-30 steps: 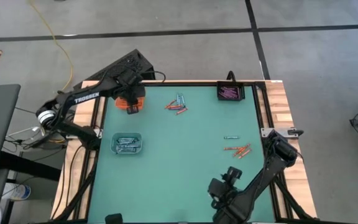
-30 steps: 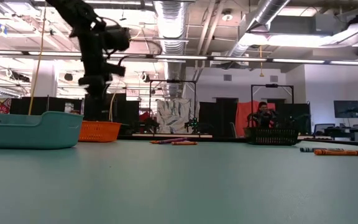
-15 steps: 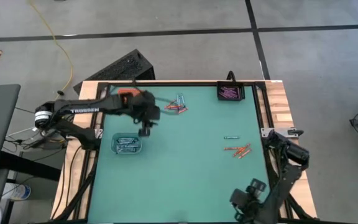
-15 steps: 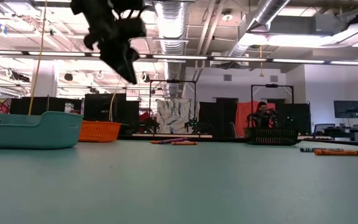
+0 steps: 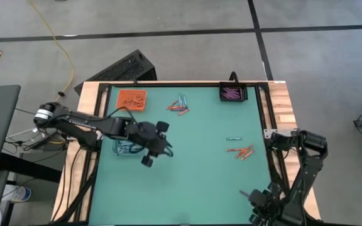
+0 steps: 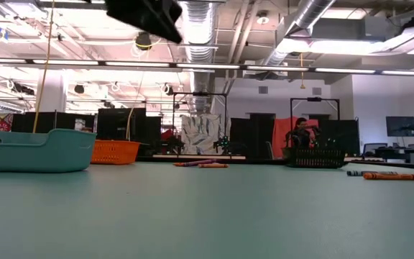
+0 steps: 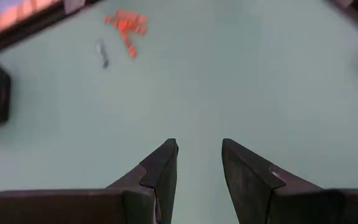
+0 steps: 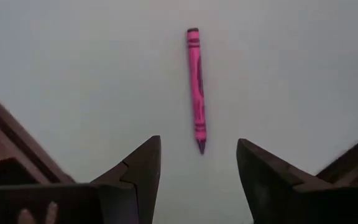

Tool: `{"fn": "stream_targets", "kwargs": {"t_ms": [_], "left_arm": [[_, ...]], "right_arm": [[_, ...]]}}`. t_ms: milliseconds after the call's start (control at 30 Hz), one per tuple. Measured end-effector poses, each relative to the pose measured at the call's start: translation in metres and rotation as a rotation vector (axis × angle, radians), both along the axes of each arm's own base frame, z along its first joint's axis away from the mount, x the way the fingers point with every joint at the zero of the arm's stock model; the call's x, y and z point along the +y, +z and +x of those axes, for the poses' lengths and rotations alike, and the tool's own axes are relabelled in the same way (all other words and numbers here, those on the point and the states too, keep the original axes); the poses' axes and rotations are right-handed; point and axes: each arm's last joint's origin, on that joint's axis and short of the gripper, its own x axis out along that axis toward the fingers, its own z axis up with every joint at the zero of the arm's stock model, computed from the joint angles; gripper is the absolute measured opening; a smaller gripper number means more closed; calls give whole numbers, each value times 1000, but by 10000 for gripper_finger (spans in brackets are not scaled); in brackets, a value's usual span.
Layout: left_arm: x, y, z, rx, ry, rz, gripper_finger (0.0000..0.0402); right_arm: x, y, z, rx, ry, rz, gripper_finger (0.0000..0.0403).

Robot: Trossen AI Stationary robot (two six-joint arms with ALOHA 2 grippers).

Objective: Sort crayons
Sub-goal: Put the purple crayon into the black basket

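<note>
My left gripper (image 5: 165, 139) (image 7: 199, 146) is open and empty above the green mat, just right of the teal tray (image 5: 123, 148) that holds blue-grey crayons. It points toward the table's right side. My right gripper (image 5: 254, 199) (image 8: 197, 146) is open and empty at the table's near edge, above a single pink crayon (image 8: 196, 87) that lies flat on the mat. Loose orange-red and blue crayons lie at the far middle (image 5: 180, 105). More orange-red ones (image 5: 242, 151) and one blue one (image 5: 234, 138) lie at the right.
An orange tray (image 5: 131, 98) with orange crayons stands at the far left. A black tray (image 5: 232, 93) with purple crayons stands at the far right. The table's middle is bare green mat (image 5: 193, 176). A person sits far off in the room (image 6: 304, 133).
My left gripper has left the orange tray and swung toward the table's near edge and right, past the teal tray, out over the middle of the mat. My right arm has drawn back toward the table's near right corner.
</note>
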Motion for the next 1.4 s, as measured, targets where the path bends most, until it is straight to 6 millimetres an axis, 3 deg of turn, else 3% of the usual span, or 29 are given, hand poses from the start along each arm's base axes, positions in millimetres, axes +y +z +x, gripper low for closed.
{"fn": "stream_targets", "kwargs": {"t_ms": [267,433,833,1067,1300,1400], "left_arm": [[-30,6,-1,-74,-89,-32,117],[-41,8,0,-112,-117,-51,117],[-59,-28,21,-22,-154,-45,117],[-65,-45,28,31,-168,-36,117],[-67,-43,29,9,-171,-48,117],[-70,-41,29,-9,-180,-56,117]], "right_arm": [[-12,-16,-1,21,14,-49,203],[-15,-28,10,12,32,-3,203],[-32,-47,28,99,61,54,198],[-32,-50,34,92,81,100,126],[-34,-51,38,93,70,105,20],[-35,-51,40,93,60,106,7]]}}
